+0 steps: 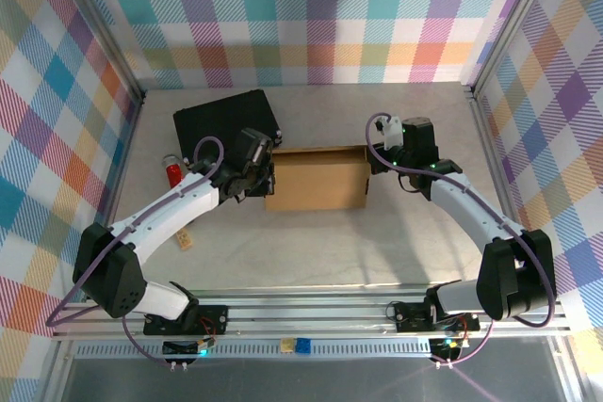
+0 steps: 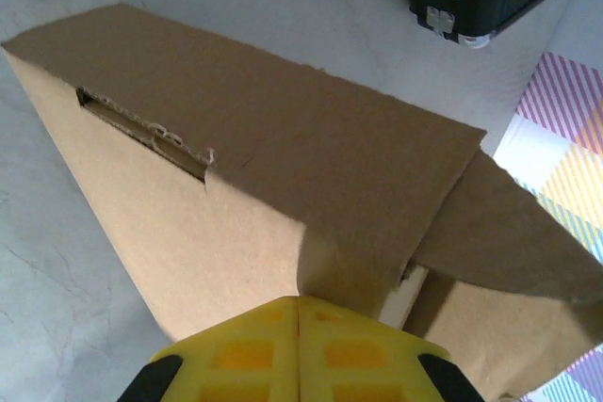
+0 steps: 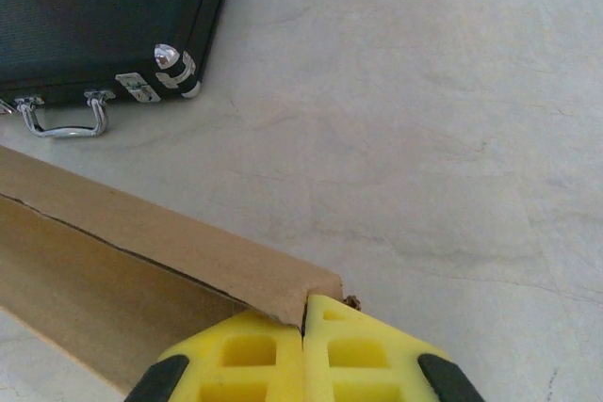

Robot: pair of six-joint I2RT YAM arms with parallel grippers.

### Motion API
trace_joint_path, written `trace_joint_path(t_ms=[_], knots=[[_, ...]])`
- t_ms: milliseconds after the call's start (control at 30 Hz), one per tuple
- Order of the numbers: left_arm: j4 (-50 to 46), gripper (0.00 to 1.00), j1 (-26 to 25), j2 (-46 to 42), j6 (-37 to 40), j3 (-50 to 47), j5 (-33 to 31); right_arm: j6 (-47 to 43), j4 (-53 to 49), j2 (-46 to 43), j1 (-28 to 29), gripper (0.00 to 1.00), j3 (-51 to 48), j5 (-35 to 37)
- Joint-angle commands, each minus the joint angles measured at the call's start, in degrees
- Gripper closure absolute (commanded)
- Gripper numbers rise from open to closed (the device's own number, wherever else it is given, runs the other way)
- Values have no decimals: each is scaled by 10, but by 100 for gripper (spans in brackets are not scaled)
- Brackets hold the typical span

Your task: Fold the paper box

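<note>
The box looks light and bendy, so its stiffer end edges, where the left gripper and right gripper are pinched shut, seem best to hold.

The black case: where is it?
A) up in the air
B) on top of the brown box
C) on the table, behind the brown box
C: the black case lies flat on the table, on the far side of the paper box, not on it.
</note>
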Motion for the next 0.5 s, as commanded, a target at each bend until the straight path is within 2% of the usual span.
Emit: trace_joint_path(t_ms=[0, 67, 133, 200, 267, 333, 467], knots=[[-7, 91, -7, -5, -50, -12, 0, 2, 21, -9, 6, 100, 0, -18], [2, 79, -7, -13, -54, -20, -3, 0, 21, -9, 7, 100, -1, -14], [3, 59, -7, -26, -53, -20, -20, -3, 22, -10, 8, 100, -3, -11], [-3, 50, -7, -43, -47, -12, -42, -8, 25, -14, 8, 100, -6, -6], [-38, 34, -7, -58, -36, 12, -67, -12, 25, -16, 8, 100, -8, -3], [-62, 30, -7, -70, -15, 34, -88, -16, 27, -17, 8, 100, -10, -1], [-47, 25, 7, -76, 14, 41, -102, -25, 50, -21, 10, 100, -22, 3]])
